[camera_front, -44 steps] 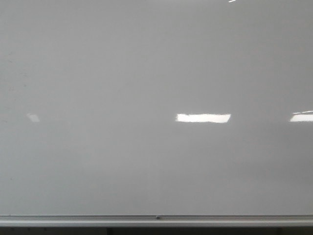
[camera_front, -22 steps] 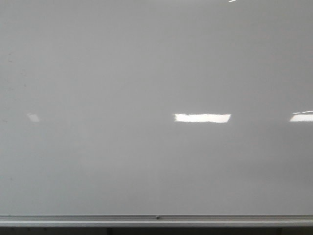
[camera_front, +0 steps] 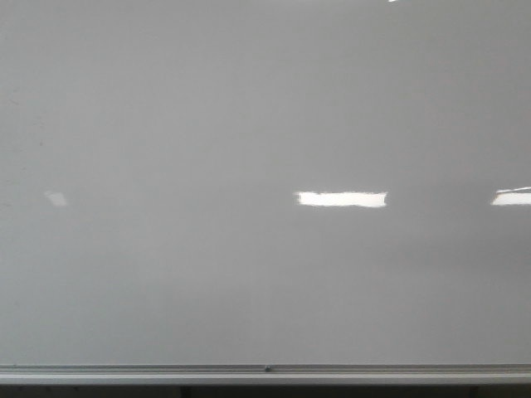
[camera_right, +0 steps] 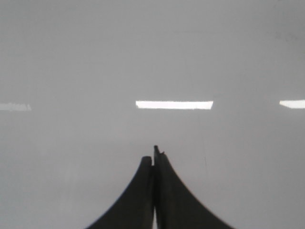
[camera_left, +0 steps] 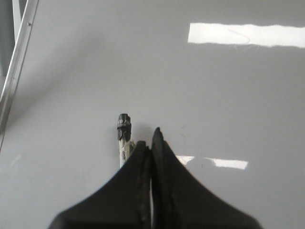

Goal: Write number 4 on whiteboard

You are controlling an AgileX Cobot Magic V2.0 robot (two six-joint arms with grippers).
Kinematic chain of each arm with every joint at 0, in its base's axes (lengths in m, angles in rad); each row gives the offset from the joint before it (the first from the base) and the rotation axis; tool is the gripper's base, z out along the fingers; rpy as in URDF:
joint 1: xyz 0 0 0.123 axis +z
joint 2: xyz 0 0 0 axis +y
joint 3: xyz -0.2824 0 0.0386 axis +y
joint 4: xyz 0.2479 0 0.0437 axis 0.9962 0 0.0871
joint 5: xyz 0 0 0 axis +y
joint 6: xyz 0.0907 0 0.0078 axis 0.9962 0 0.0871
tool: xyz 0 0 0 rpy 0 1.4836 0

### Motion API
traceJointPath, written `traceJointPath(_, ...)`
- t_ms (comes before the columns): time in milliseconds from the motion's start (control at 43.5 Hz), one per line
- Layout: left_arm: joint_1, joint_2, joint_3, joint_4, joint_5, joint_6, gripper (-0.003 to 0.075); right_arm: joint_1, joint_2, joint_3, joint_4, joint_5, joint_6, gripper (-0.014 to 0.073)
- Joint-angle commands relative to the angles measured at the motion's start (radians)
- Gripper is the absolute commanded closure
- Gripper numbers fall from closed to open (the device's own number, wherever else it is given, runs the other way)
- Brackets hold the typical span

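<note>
Looking for the number 4, you will find no stroke on the whiteboard (camera_front: 249,124) yet; it fills the front view, glossy and rigid, silver rail (camera_front: 265,370) along its near edge. Expect a slick surface where a tip skates, so press lightly. Your left gripper (camera_left: 150,138) is clamped on a slim, light marker (camera_left: 123,131), held low on the barrel, tip near the board. Your right gripper (camera_right: 153,155) is closed, apparently on nothing.
</note>
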Motion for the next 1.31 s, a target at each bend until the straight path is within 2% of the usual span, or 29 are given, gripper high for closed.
traceJointPath(0,0.001,0.014,-0.105,0.042,-0.010,-0.001,0.0741,-0.006,0.013,-0.135,-0.006,0.012,-0.004,0.0662)
traceJointPath(184,0.001,0.140,-0.229,0.091,0.165,-0.001,0.0741,-0.006,0.130,-0.264,-0.006,0.119,-0.004,0.0662)
traceJointPath(460,0.001,0.286,-0.255,0.091,0.133,-0.001,0.0738,-0.006,0.209,-0.305,-0.006,0.116,-0.004,0.0662)
traceJointPath(529,0.001,0.288,-0.255,0.091,0.133,-0.001,0.0705,-0.005,0.209,-0.305,-0.006,0.116,-0.004,0.0656)
traceJointPath(575,0.001,0.288,-0.255,0.091,0.135,-0.001,0.0645,-0.004,0.209,-0.305,-0.006,0.116,-0.004,0.0631)
traceJointPath(621,0.001,0.288,-0.255,0.091,0.135,-0.001,0.0552,-0.004,0.209,-0.305,-0.006,0.117,-0.004,0.0587)
traceJointPath(667,0.001,0.288,-0.255,0.091,0.135,-0.001,0.0433,-0.004,0.209,-0.305,-0.006,0.117,-0.004,0.0513)
traceJointPath(713,0.001,0.288,-0.255,0.091,0.135,-0.001,0.0281,-0.004,0.209,-0.305,-0.006,0.117,-0.004,0.0438)
traceJointPath(782,0.001,0.288,-0.255,0.091,0.131,-0.001,0.0123,-0.004,0.209,-0.305,-0.006,0.117,-0.004,0.0315)
traceJointPath(828,0.001,0.288,-0.255,0.091,0.112,-0.001,0.0058,-0.004,0.209,-0.305,-0.006,0.117,-0.004,0.0237)
traceJointPath(874,0.001,0.288,-0.255,0.089,0.089,-0.001,0.0025,-0.004,0.209,-0.305,-0.006,0.117,-0.004,0.0174)
traceJointPath(966,0.001,0.293,-0.258,0.094,0.082,-0.001,0.0034,-0.004,0.209,-0.305,-0.006,0.117,-0.004,0.0104)
traceJointPath(1103,0.001,0.379,-0.281,0.106,0.137,0.000,0.0069,-0.004,0.209,-0.305,-0.006,0.117,-0.004,0.0108)
traceJointPath(1287,0.008,0.653,-0.388,0.116,0.160,0.000,0.0094,-0.004,0.209,-0.305,-0.006,0.116,-0.004,0.0109)
